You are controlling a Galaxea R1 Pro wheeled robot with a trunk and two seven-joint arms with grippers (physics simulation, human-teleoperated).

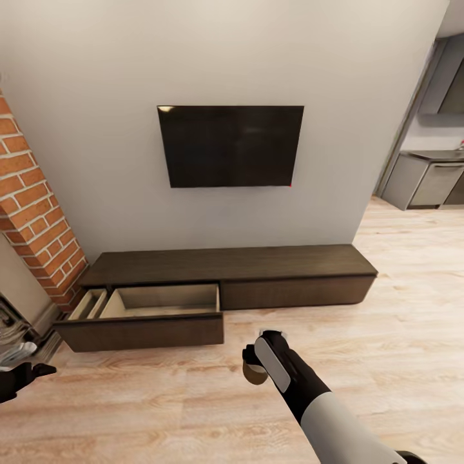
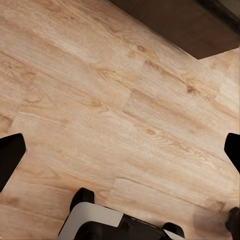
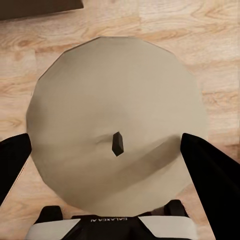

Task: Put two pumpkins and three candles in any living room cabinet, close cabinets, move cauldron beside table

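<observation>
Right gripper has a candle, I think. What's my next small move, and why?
Probably carry the candle forward and left toward the open drawer. The right gripper holds it between its fingers above bare floor, short of the cabinet.

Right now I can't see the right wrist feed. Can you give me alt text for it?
A short cream-white cylindrical candle with a small dark wick at its centre sits between the two black fingers of the right claw, seen from above. Pale wood plank floor lies beneath, and a dark-brown edge crosses one corner.
</observation>
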